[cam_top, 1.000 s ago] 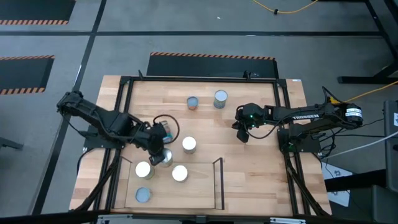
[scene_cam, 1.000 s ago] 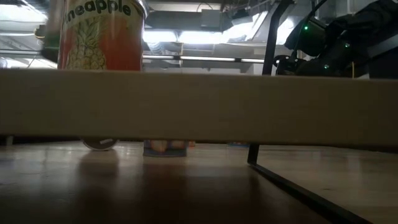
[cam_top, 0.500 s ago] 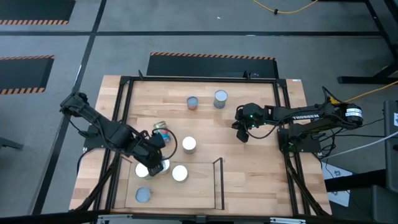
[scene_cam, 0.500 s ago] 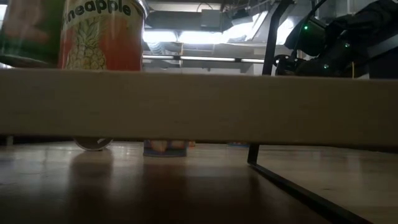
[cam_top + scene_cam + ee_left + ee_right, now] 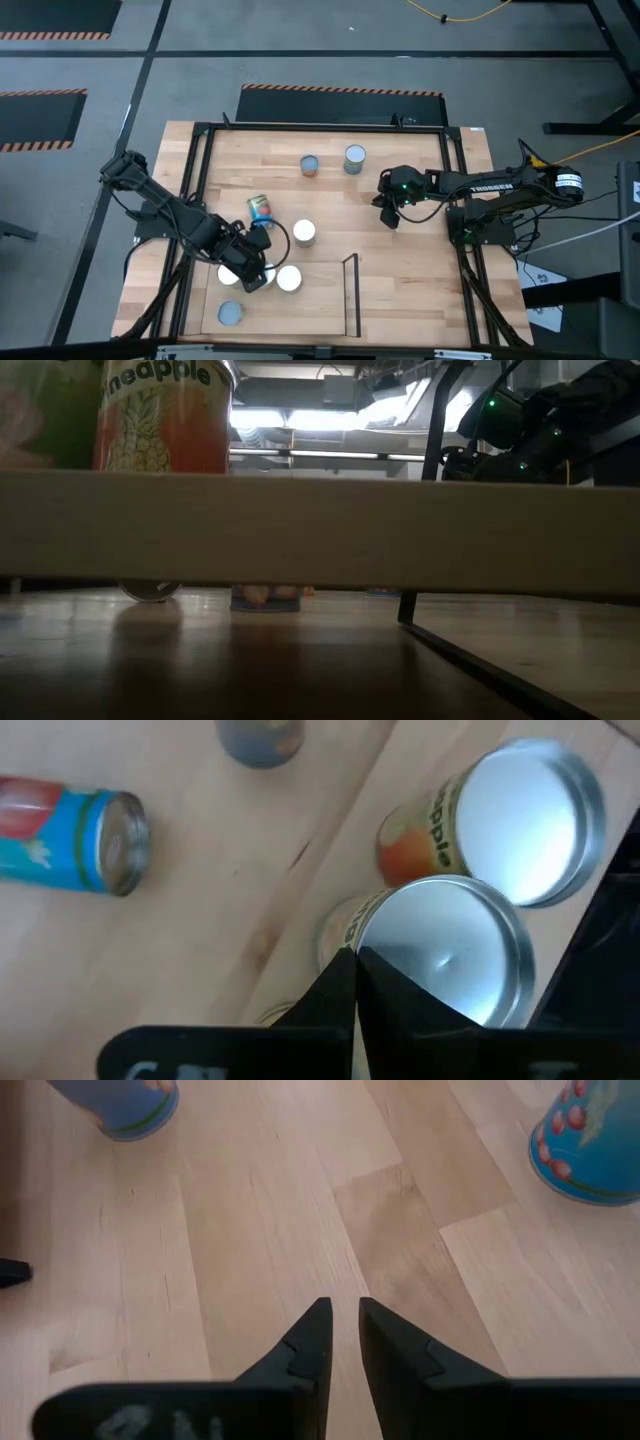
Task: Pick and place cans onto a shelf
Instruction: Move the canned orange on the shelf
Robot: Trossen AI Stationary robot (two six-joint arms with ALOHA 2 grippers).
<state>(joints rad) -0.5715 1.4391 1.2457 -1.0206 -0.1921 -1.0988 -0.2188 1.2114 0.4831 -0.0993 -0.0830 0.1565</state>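
Note:
My left gripper [image 5: 252, 272] [image 5: 356, 960] is over the far left part of the shelf [image 5: 320, 300], shut on a can with a silver top [image 5: 440, 955]. That can shows blurred at the left of the low view [image 5: 30, 415]. Beside it on the shelf stands a pineapple can [image 5: 520, 820] [image 5: 165, 415]. Two other cans stand on the shelf [image 5: 288, 279] [image 5: 231, 313]. A blue can [image 5: 261, 208] [image 5: 70, 830] lies on its side on the table, and a white-topped one [image 5: 304, 233] stands near it. My right gripper [image 5: 389, 218] [image 5: 342, 1310] waits mid-table, slightly open, with nothing between its fingers. My left gripper has the can by the rim of its top [image 5: 348, 952], on the side nearest the wrist. The shut fingertips meet right on the rim, one on the outside and one over the lid. They come steeply from above. The can stays about upright; whether its bottom stands on the shelf, I cannot tell.
Two cans [image 5: 309, 165] [image 5: 354, 157] stand upright toward the table's far side. A black rail [image 5: 352, 295] edges the shelf's right end. The shelf board [image 5: 320, 530] sits raised above the table top. Bare wood lies between the two arms.
My left gripper has gone toward the table's near edge and down, from beside the lying blue can to over the shelf, staying shut. The can has travelled with it and now shows next to the pineapple can. The lying blue can has shifted a little to the left.

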